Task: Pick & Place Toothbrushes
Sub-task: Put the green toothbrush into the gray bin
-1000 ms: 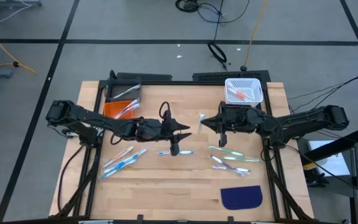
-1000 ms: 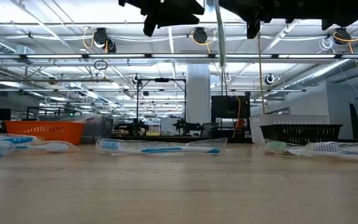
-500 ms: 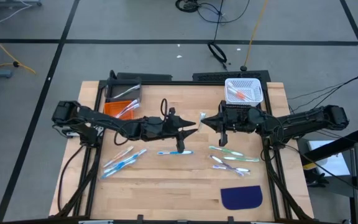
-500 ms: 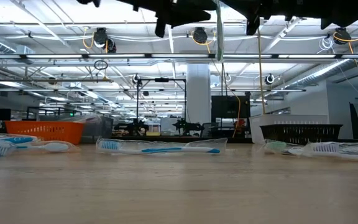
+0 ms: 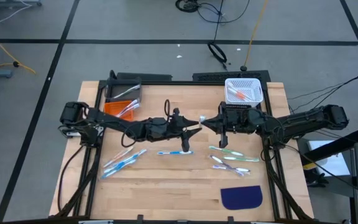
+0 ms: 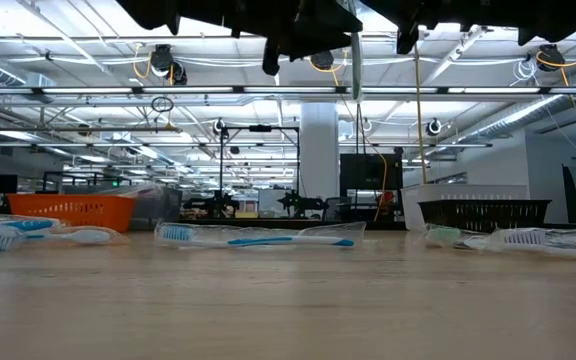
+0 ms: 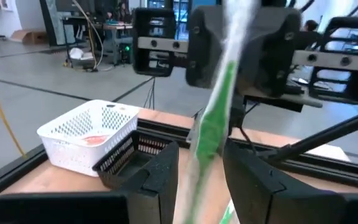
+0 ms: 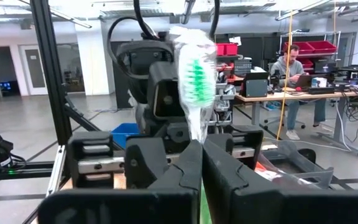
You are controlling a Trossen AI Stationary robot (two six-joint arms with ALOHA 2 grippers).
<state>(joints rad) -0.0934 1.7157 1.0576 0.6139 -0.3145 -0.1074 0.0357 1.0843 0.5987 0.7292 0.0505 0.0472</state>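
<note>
My right gripper [image 5: 206, 121] [image 8: 202, 163], over the table's middle, is shut on a wrapped toothbrush [image 8: 194, 78] with green bristles. The brush stands upright; its lower end [image 6: 355, 85] hangs well above the wood. My left gripper [image 5: 194, 127] [image 7: 201, 180] faces it from the left, open, with one finger on either side of the green handle [image 7: 213, 127], not touching. A blue toothbrush [image 5: 174, 152] [image 6: 258, 237] lies flat below the grippers. Several more lie at front left [image 5: 123, 160] and right of centre [image 5: 232, 158]. My right gripper pinches the toothbrush between its two fingers at the handle [image 8: 201, 205], below the bristled head. The fingers [image 8: 166, 165] come level from the table's right and lie across the handle. The brush is lifted clear, upright, head up.
An orange bin [image 5: 115, 109] with toothbrushes sits at the far left, beside a clear tray [image 5: 124, 92]. A white basket [image 5: 243, 82] with pink-orange brushes is at the far right. A dark blue half-round mat [image 5: 241, 197] lies near the front right. People sit at desks beyond the table.
My left gripper has moved toward the table's right and a little toward the far edge, up to the toothbrush held by my right gripper. The right gripper and the brush have stayed where they were.
</note>
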